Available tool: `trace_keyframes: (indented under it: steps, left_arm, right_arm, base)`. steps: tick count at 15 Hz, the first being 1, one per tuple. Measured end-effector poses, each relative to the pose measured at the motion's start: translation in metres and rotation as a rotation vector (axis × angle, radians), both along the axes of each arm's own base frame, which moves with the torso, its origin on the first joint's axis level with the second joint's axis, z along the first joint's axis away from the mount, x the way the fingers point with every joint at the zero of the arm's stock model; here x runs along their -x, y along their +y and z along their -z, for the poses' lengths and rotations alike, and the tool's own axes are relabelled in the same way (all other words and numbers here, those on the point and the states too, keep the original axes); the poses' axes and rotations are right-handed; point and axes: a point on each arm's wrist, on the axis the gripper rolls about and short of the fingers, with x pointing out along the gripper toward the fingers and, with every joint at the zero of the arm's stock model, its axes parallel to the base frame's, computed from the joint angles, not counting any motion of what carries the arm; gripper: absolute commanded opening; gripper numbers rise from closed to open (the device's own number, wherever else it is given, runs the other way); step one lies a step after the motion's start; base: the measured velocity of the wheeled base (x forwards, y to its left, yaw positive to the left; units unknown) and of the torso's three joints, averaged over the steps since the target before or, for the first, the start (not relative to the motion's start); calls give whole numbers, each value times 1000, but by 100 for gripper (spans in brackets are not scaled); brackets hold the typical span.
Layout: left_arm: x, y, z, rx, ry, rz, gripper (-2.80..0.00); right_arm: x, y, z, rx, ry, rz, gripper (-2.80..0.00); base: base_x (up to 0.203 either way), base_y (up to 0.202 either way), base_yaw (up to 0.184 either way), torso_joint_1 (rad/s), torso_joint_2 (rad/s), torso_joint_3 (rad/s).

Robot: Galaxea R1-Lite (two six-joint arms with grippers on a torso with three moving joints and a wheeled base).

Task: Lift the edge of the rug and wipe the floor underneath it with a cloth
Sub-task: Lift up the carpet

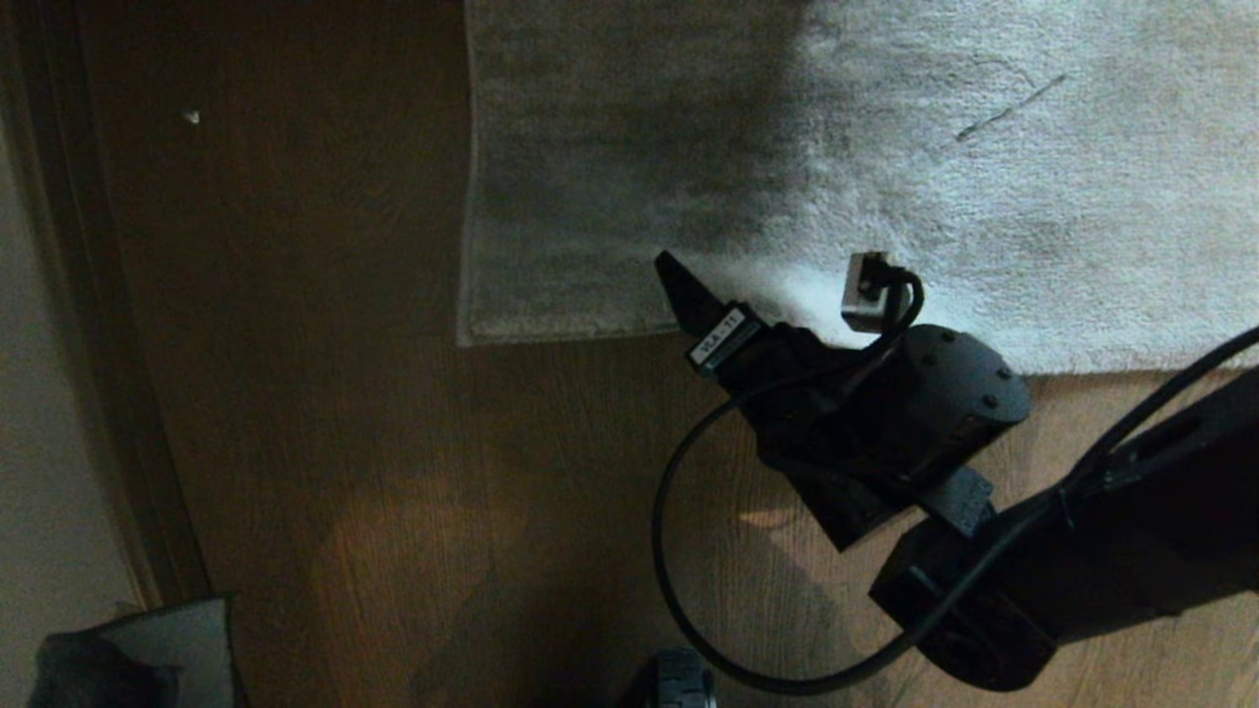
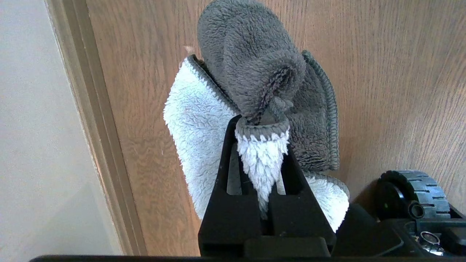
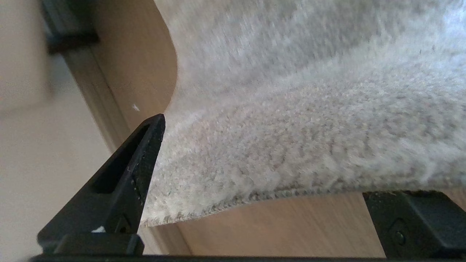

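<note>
The pale plush rug lies across the far side of the head view, and the rug edge runs along brown wood floor. My right gripper is open wide at that hem near the rug's corner. In the right wrist view the rug edge sits between the jaws with floor showing below it. One finger stands beside the pile, and the other finger's tip is hidden by the rug. My left gripper is parked low at the left, shut on the grey and pale-blue fleece cloth.
A wall with a skirting board borders the floor on the left. A white speck lies on the planks beside the rug. The robot's wheel is close to the hanging cloth. A black cable loops below the right wrist.
</note>
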Motion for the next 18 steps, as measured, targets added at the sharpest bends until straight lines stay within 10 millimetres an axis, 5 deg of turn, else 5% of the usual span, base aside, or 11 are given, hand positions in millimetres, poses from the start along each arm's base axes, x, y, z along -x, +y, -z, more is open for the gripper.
trace_keyframes:
  steps: [18]
  left_arm:
    - [0,0,0,0,0,0,-280]
  right_arm:
    - [21,-50,-63,-247,-66,-11,0]
  base:
    - [0,0,0,0,0,0]
